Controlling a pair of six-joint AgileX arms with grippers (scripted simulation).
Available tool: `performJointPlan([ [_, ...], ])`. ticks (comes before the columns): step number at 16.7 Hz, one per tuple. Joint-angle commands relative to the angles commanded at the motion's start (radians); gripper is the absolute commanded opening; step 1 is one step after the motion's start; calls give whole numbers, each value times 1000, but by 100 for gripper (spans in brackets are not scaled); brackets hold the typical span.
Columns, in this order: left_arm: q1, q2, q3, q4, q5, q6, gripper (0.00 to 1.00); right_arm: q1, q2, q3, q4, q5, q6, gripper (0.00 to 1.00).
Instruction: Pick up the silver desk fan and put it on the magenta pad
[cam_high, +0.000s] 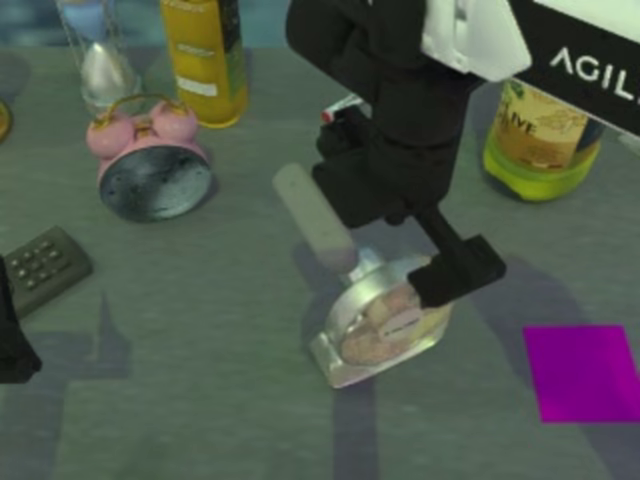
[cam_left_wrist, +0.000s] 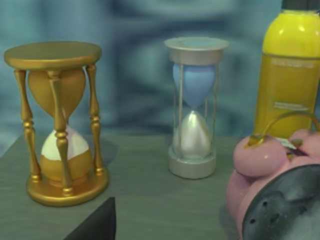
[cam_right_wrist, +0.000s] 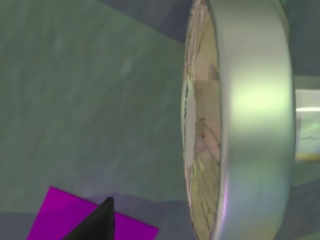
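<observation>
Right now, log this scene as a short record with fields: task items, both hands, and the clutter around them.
fan: silver desk fan, near table centre, upright, tan face to the front
pad: magenta pad, at the table's right edge, bare, apart from the fan
right hand: right hand at the fan's upper rim; grip cannot be told
left hand: left hand parked at the table's left edge
clutter: pink alarm clock, yellow bottle, olive oil bottle, remote, two hourglasses
</observation>
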Motion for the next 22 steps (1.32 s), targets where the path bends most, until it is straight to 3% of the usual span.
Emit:
performJointPlan([
  [6,0,0,0,0,0,0,100,3,-6,-177,169,0,2,100],
  [11,0,0,0,0,0,0,100,4,-5,-191,183,0,2,100],
  [22,0,0,0,0,0,0,100,4,-5,-191,183,0,2,17],
])
